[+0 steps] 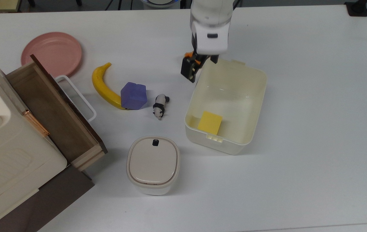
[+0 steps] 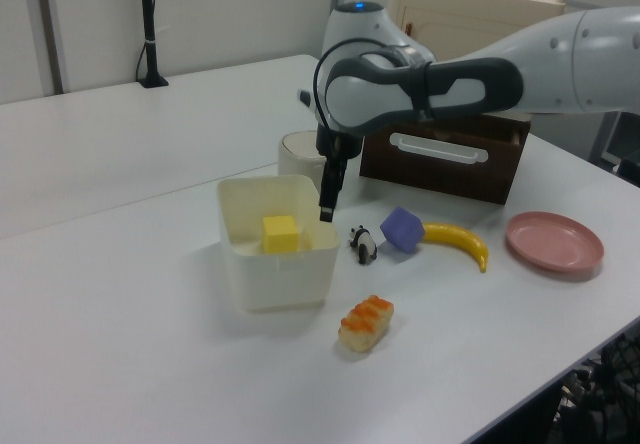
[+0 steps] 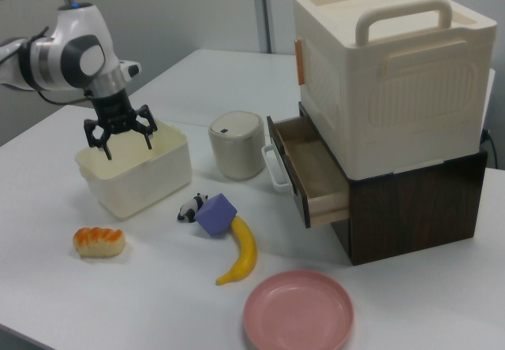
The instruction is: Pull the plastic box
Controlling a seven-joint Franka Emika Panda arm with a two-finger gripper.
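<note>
Above the far rim of the plastic box (image 1: 225,106), we find the gripper (image 3: 118,135) spread wide and holding nothing, the box's long axis running toward the top view's bottom.

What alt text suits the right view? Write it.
A robot arm holds its open gripper over the rim of a cream box on a white table. Nearby: bun, panda, purple block, banana, pink plate, lidded container, and a unit with an open drawer.
</note>
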